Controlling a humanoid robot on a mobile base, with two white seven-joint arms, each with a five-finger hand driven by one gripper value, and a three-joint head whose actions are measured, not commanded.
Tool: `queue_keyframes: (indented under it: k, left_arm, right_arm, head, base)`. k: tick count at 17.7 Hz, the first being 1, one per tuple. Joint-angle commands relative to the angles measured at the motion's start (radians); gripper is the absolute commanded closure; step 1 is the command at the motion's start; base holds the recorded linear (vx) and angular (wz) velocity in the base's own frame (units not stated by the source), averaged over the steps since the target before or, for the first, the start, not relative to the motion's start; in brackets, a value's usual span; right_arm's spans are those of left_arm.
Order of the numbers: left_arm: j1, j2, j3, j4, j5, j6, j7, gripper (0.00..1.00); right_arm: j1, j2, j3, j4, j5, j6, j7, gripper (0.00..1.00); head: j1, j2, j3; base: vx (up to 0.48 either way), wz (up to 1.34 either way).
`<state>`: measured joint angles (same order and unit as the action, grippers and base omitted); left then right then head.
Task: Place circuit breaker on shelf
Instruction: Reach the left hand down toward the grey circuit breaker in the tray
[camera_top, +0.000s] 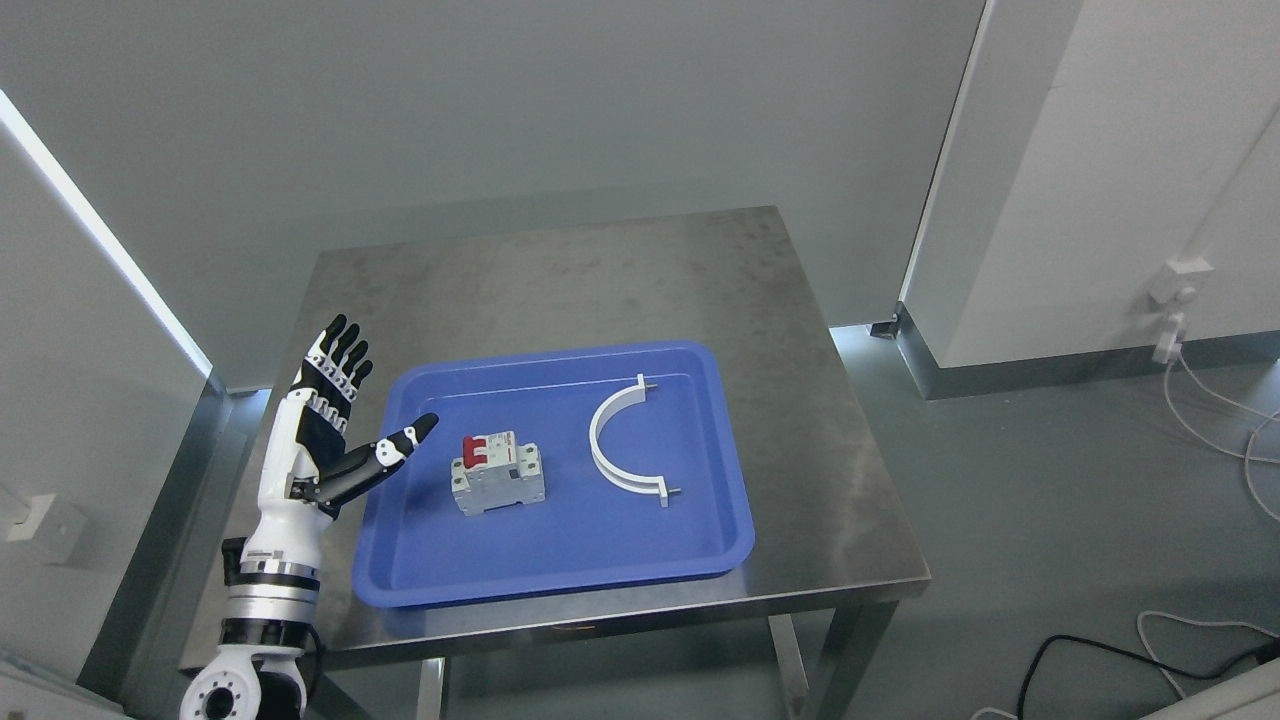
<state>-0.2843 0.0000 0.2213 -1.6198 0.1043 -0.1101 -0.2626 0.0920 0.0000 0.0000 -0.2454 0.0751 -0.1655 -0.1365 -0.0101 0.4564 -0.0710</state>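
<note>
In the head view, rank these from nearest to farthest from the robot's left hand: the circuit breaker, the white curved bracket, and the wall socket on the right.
Measured from the left hand, open at the tray's left edge:
1. Circuit breaker, in the left half of the blue tray, just beyond the thumb.
2. White curved bracket, in the tray's right half.
3. Wall socket, far right, off the table.

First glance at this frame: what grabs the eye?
The blue tray on the steel table, holding a grey breaker with red switches and, to its right, a white curved bracket. At the tray's left edge, the left hand is raised and open, thumb pointing toward the breaker.
</note>
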Motion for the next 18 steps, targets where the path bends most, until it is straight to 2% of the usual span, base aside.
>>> queue_keyframes:
  k: [1, 4, 9, 11, 14, 18]
  left_arm:
    - [0.011, 0.017, -0.046, -0.005, 0.000, 0.000, -0.006, 0.00]
    - [0.008, 0.027, -0.051, -0.008, -0.002, -0.002, -0.032, 0.00]
    - [-0.088, 0.308, -0.054, 0.000, -0.006, 0.007, -0.188, 0.02]
    - [-0.082, 0.385, -0.057, 0.001, -0.009, 0.007, -0.243, 0.03]
    - [-0.079, 0.396, -0.111, 0.001, -0.073, 0.010, -0.360, 0.05]
    - [-0.093, 0.393, -0.235, 0.001, -0.202, 0.038, -0.403, 0.06]
  right_arm:
    - [0.000, -0.017, 0.020, 0.000, 0.000, 0.244, 0.000, 0.00]
    - [0.000, -0.017, 0.020, 0.000, 0.000, 0.244, 0.000, 0.00]
    - [0.000, -0.017, 0.020, 0.000, 0.000, 0.244, 0.000, 0.00]
    - [0.000, -0.017, 0.020, 0.000, 0.000, 0.244, 0.000, 0.00]
    - [0.000, -0.017, 0.020, 0.000, 0.000, 0.244, 0.000, 0.00]
    - [0.000, -0.017, 0.020, 0.000, 0.000, 0.244, 0.000, 0.00]
  head:
    - [0.0000, 0.000, 0.000]
    - [0.0000, 0.000, 0.000]
    - [0.0000, 0.000, 0.000]
    - [0.0000, 0.000, 0.000]
    - [0.0000, 0.000, 0.000]
    - [0.0000, 0.000, 0.000]
  base:
    - [-0.001, -0.02]
    - [-0.001, 0.01]
    - [-0.003, 0.01]
    - [0.000, 0.00]
    - [0.000, 0.00]
    - [0.000, 0.00]
